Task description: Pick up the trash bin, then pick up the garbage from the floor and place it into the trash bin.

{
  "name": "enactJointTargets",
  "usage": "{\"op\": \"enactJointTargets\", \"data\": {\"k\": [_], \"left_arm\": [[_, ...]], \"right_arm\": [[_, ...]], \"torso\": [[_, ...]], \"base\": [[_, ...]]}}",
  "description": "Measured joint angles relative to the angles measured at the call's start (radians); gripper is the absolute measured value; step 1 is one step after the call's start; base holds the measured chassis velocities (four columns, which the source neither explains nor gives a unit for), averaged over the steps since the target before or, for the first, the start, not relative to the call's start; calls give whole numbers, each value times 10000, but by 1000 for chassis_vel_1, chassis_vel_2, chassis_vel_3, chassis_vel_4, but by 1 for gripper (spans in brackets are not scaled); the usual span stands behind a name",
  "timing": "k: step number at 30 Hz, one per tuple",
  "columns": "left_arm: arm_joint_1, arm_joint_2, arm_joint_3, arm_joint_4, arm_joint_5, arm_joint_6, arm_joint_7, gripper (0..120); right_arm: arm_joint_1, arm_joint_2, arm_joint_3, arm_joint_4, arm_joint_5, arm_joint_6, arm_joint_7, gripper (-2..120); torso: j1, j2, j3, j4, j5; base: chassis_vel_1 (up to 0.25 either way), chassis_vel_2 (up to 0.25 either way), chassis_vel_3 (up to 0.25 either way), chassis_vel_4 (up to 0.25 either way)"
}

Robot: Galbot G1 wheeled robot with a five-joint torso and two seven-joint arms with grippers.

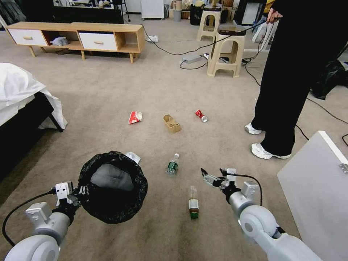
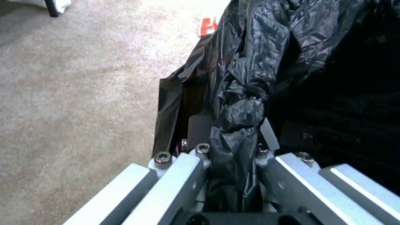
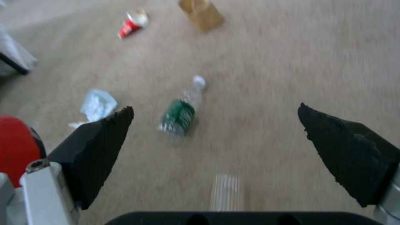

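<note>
The trash bin (image 1: 112, 186), lined with a crinkled black bag (image 2: 250, 78), sits in front of me to the left. My left gripper (image 1: 81, 190) is shut on its bagged rim (image 2: 231, 125). My right gripper (image 1: 208, 177) hangs open over the carpet, nothing between its fingers (image 3: 214, 107). Garbage lies on the floor. A green-labelled bottle (image 1: 173, 165) (image 3: 179, 114) is just ahead of the right gripper, and a second bottle (image 1: 193, 207) is nearer me. A white tissue (image 1: 133, 156) (image 3: 98, 104) lies by the bin. Farther off are a red-white wrapper (image 1: 135, 117) (image 3: 132, 23), a brown paper box (image 1: 171, 123) (image 3: 202, 12) and a crushed red can (image 1: 201, 115).
A person in black (image 1: 282, 90) stands at the right, holding a cable. A white panel (image 1: 319, 188) is close on the right and a bed (image 1: 21, 94) on the left. Two stools (image 1: 224, 50), cables and a low wooden cabinet (image 1: 79, 36) stand at the back.
</note>
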Motion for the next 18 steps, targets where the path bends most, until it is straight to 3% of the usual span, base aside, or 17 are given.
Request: {"op": "enactJointTargets", "data": {"k": [7, 13, 18], "left_arm": [[56, -139, -3, -49, 76, -41, 79, 1], [41, -186, -56, -74, 63, -64, 163, 1], [-3, -188, -60, -23, 29, -73, 227, 1]], "right_arm": [[611, -69, -529, 143, 1216, -835, 1276, 100], [1569, -465, -1301, 477, 3329, -2221, 2935, 100], [2133, -514, -1863, 345, 4191, -2782, 3691, 100]], "torso": [[0, 0, 0, 0, 0], [0, 1, -1, 0, 0], [1, 0, 0, 0, 1]], "base": [[0, 0, 0, 0], [0, 0, 0, 0], [0, 0, 0, 0]]}}
